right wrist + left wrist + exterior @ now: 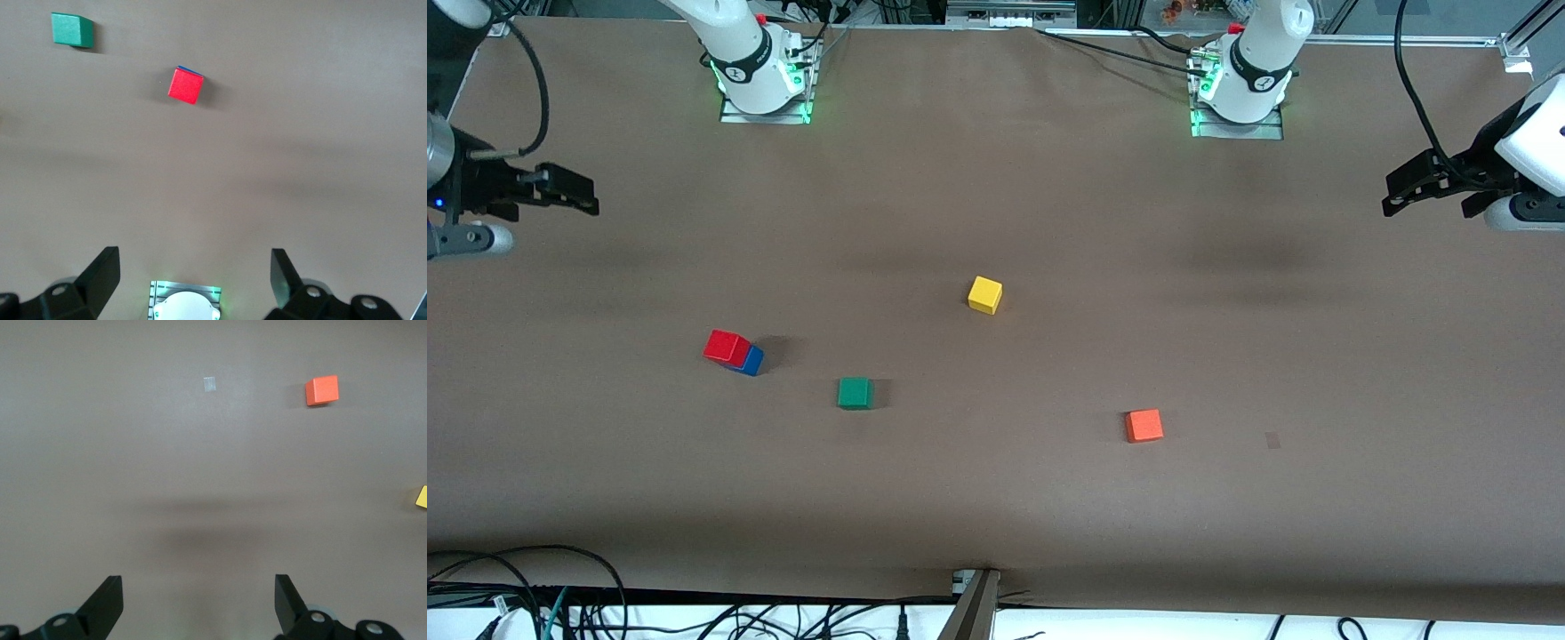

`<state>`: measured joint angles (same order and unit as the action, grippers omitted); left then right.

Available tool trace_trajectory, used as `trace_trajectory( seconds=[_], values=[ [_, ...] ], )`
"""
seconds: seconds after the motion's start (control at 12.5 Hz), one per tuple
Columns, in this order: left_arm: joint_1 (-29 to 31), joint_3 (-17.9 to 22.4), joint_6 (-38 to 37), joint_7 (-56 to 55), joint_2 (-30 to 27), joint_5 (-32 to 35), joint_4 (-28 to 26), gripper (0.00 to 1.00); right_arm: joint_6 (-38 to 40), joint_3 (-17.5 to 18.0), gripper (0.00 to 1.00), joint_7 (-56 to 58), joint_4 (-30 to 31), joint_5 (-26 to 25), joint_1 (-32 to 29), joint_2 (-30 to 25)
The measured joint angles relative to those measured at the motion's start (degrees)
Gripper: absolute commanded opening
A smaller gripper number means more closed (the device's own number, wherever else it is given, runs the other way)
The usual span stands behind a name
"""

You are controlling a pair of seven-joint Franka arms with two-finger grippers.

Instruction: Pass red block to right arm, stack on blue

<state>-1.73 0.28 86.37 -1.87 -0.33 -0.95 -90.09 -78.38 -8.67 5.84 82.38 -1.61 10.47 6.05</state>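
The red block (726, 346) sits on the blue cube (749, 361), at about nine o'clock from the green cube (855, 392). Left gripper (1403, 189) and right gripper (569, 190) hang over the table's ends, both spread and holding nothing. No writing can be read.

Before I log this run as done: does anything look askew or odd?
Only the stack: the red block sits on the blue but offset and turned, leaving one blue corner showing. The green, yellow and orange cubes lie flat and apart. Both claws, left and right, hang open at the table's ends.
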Motion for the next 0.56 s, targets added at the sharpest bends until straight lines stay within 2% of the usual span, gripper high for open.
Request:
trace_trajectory(
  seconds=[0.32, 0.56],
  values=[
    [0.2, 0.6, 0.0, 0.0, 0.0, 0.0, -0.1, 1.0, -0.9, 1.2, 1.0, 0.0, 4.0, -0.4, -1.1, -4.8],
    [0.2, 0.4, -0.3, 0.0, 0.0, 0.0, -0.1, 1.0, -2.2, 1.2, 1.0, 0.1, 5.1, -0.4, -1.3, -4.0]
  ],
)
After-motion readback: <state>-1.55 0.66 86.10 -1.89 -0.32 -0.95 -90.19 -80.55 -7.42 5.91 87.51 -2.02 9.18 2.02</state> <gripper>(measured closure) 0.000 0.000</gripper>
